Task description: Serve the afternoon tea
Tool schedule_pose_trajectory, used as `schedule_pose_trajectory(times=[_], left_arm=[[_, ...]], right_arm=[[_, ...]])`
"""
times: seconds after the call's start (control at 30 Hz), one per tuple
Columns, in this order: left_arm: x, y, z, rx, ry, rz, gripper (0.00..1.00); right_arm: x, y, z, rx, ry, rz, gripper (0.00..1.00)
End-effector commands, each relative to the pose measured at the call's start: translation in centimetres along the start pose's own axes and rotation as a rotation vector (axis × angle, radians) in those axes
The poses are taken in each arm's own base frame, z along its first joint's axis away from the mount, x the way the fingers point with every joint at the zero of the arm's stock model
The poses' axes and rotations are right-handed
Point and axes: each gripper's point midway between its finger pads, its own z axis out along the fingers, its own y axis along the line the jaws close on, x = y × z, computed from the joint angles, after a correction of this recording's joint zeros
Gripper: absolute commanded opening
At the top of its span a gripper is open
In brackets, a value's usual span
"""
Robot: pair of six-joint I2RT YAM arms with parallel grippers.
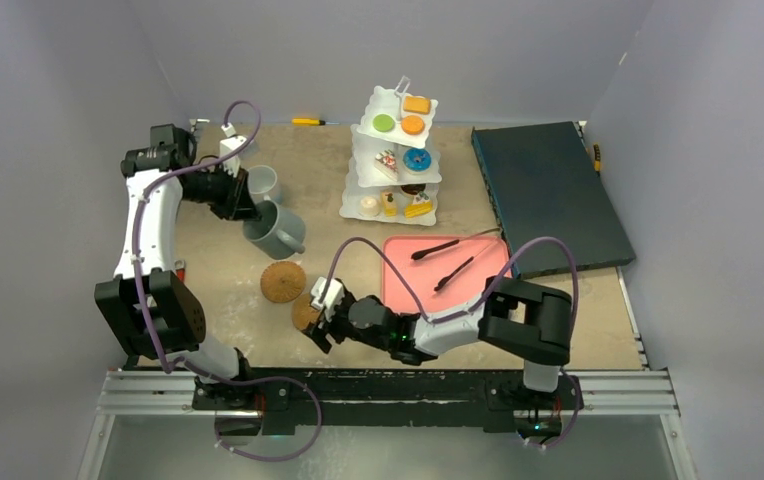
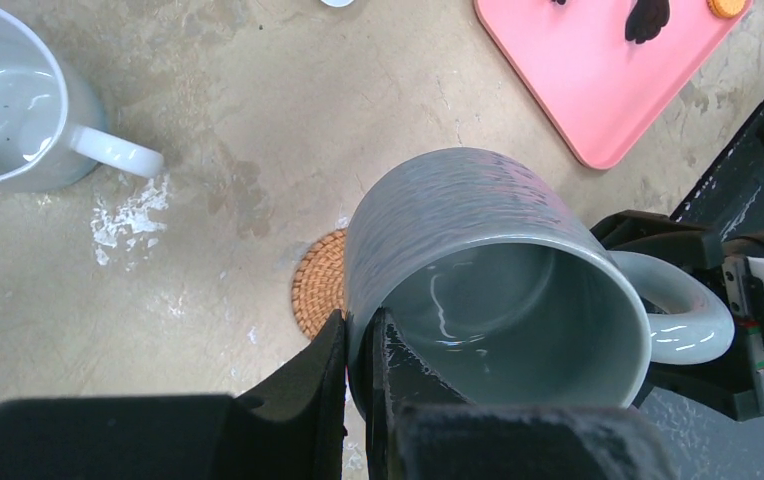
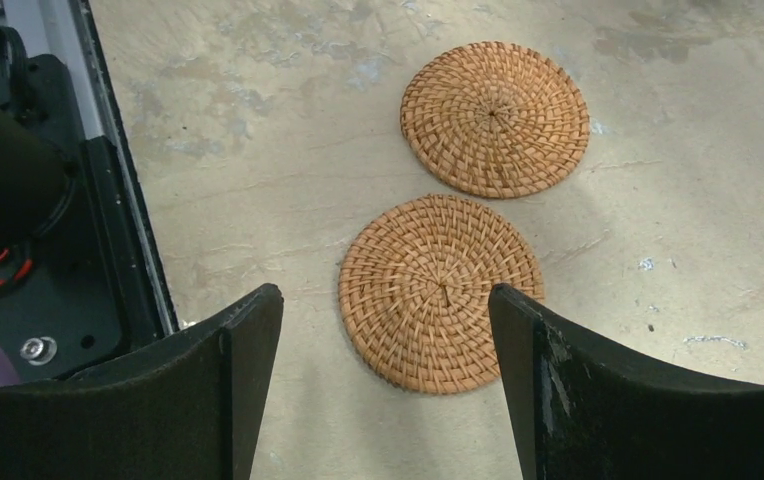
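Note:
My left gripper (image 1: 256, 212) is shut on the rim of the grey mug (image 1: 276, 230), one finger inside and one outside (image 2: 362, 335), and holds the mug (image 2: 498, 270) tilted above the table. The white mug (image 1: 262, 182) stands just behind it and shows at the left of the left wrist view (image 2: 8, 100). Two cork coasters lie side by side, one farther (image 1: 283, 281) (image 3: 495, 118) and one nearer (image 1: 305, 312) (image 3: 441, 290). My right gripper (image 1: 318, 322) (image 3: 386, 296) is open and empty, low over the nearer coaster. The white three-tier stand (image 1: 360, 180) holds the toy pastries and donuts (image 1: 417, 158).
The pink tray (image 1: 398, 285) (image 2: 608, 80) with one pair of black-tipped tongs (image 1: 440, 247) lies right of the coasters. A dark flat board (image 1: 548, 195) lies at the back right. A small yellow tool (image 1: 308, 121) is at the back edge. The right arm (image 2: 708, 250) reaches over the nearer coaster.

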Motion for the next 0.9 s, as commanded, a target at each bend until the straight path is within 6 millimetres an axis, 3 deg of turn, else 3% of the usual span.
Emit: schedule_pose_trajectory(times=[0.0, 0.13, 0.27, 0.53, 0.87], left_arm=[[-2.3, -1.3, -1.4, 0.032, -0.073, -0.001, 0.0], [-2.5, -1.4, -1.4, 0.061, -0.073, -0.014, 0.0], [-2.7, -1.3, -1.6, 0.062, -0.071, -0.017, 0.0], [-3.3, -1.5, -2.3, 0.052, -0.076, -0.01, 0.0], [-2.3, -2.0, -2.6, 0.049, -0.045, 0.009, 0.0]], right_arm=[[-3.1, 0.2, 1.1, 0.037, -0.116, -0.043, 0.78], [-0.7, 0.8, 2.4, 0.042, -0.076, -0.102, 0.77], [0.3, 0.6, 3.6, 0.076, -0.055, -0.152, 0.75], [3.5, -1.3, 5.1, 0.191, 0.051, -0.186, 0.65], [2.9, -5.4, 3.8, 0.223, 0.036, -0.003, 0.6]])
